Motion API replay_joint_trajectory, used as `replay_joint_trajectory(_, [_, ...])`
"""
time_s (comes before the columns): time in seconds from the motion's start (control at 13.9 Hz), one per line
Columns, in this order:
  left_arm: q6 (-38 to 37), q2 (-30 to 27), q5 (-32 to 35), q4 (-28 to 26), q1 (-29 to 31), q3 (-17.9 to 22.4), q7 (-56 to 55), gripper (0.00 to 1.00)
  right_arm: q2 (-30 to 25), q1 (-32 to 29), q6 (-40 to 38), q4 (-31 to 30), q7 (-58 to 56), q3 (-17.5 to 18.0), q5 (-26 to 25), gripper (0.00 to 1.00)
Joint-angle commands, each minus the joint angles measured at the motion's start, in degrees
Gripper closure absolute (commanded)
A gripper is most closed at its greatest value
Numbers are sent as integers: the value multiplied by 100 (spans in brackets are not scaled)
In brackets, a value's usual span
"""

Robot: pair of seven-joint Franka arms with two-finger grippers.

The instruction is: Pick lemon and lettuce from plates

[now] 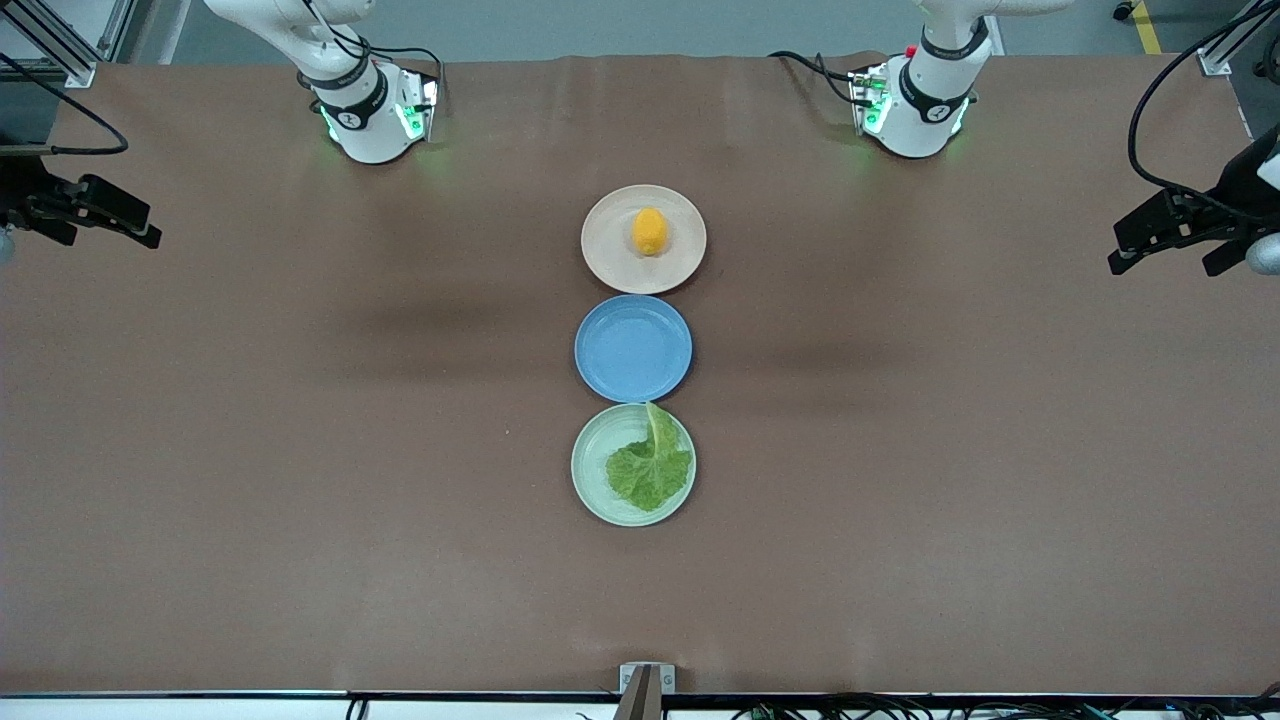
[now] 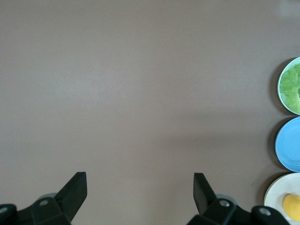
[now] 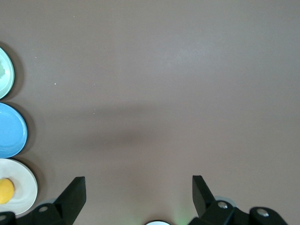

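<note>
The lemon lies on the beige-pink plate, the plate farthest from the front camera. The lettuce lies on the mint green plate, the nearest one. My left gripper is open and empty, high over the left arm's end of the table. Its wrist view shows the lettuce and lemon at the picture's edge. My right gripper is open and empty, high over the right arm's end. Its wrist view shows the lemon.
An empty blue plate sits between the two other plates, the three in a row mid-table. The arm bases stand along the table edge farthest from the front camera. Brown tabletop lies under both grippers.
</note>
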Motion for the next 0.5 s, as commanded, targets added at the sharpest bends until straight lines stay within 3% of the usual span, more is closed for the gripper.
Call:
replay_joint_trajectory(0.0, [-26, -30, -11, 38, -24, 30, -29, 0, -112, -15, 97, -142, 85, 36, 102, 0])
replay_joint_trajectory(0.43, [-62, 48, -72, 38, -59, 21, -160, 0, -112, 90, 88, -150, 85, -16, 102, 0])
